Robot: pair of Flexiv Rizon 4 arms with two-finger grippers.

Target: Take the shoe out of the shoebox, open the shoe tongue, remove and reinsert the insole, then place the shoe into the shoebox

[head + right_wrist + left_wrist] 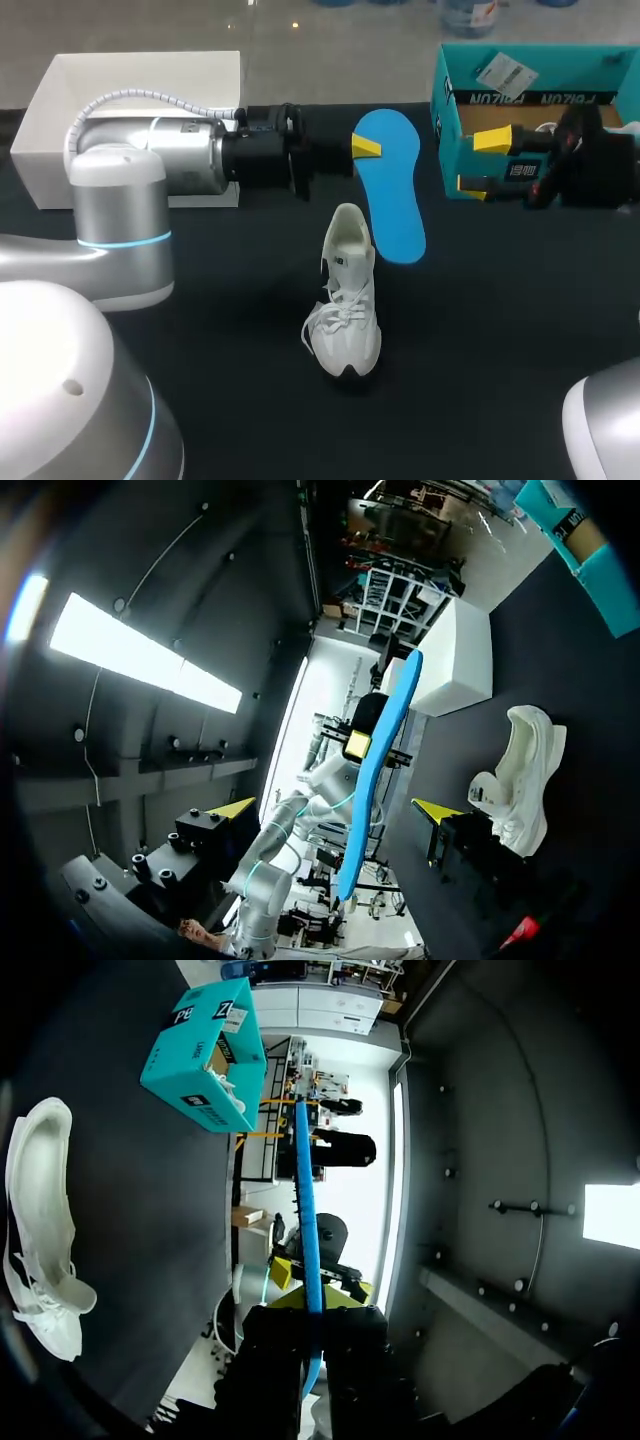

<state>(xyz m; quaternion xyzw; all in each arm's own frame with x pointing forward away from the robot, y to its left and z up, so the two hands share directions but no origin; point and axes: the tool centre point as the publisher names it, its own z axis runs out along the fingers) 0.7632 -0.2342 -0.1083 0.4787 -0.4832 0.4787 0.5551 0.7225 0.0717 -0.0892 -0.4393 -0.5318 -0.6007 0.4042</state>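
- The left gripper [365, 148] reaches in from 9 o'clock and is closed on the blue insole [391, 190], pinching it near one end. In the left wrist view the insole runs edge-on straight out from between the fingers.
- The insole is out of the shoe. In the head view it lies at about 1 o'clock from the shoe, its long axis running roughly 12 to 6. Its lower end looks just beside the shoe's heel there, but is held well above it, and the two do not touch.
- In the right wrist view the insole stands tilted on edge, raised above the bench [480, 330].
- The white shoe [345, 292] stands on its sole near the middle of the dark bench. Its toe points to 6 o'clock and its heel to 12. Its laces [338, 312] are loose and its mouth gapes open.
- The teal shoebox [540, 100] sits at about 2 o'clock from the shoe, open side up and well apart from it.
- The right gripper [480, 162] comes in from 3 o'clock and hangs in front of the shoebox's near wall. Its two yellow tips are spread wide with nothing held between them.
- A white box [140, 90] sits at about 10 o'clock from the shoe, partly behind the left arm.
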